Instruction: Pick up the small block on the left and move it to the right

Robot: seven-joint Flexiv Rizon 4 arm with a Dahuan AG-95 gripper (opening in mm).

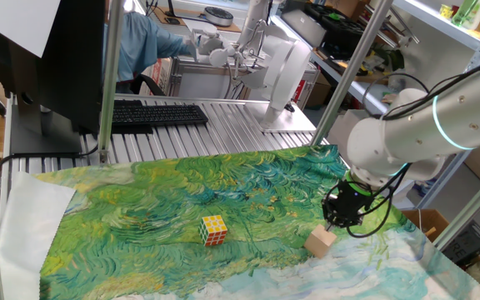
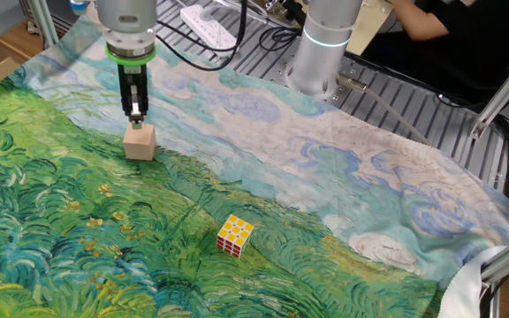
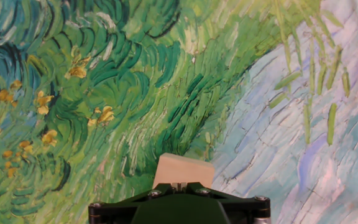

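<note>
The small block point(image 2: 140, 141), a plain light-tan wooden cube, rests on the painted cloth; it also shows in one fixed view point(image 1: 321, 242) and at the bottom of the hand view point(image 3: 183, 170). My gripper point(image 2: 135, 111) hangs just above its top face, also seen in one fixed view point(image 1: 333, 222). The fingers are pressed together with nothing between them. In the hand view the black gripper body point(image 3: 179, 208) hides the near part of the block, and the fingertips meet at its near edge.
A yellow-and-white puzzle cube point(image 2: 235, 235) lies on the cloth away from the block, also in one fixed view point(image 1: 213, 230). A keyboard point(image 1: 152, 114) lies on the metal table behind the cloth. A person sits at the far side.
</note>
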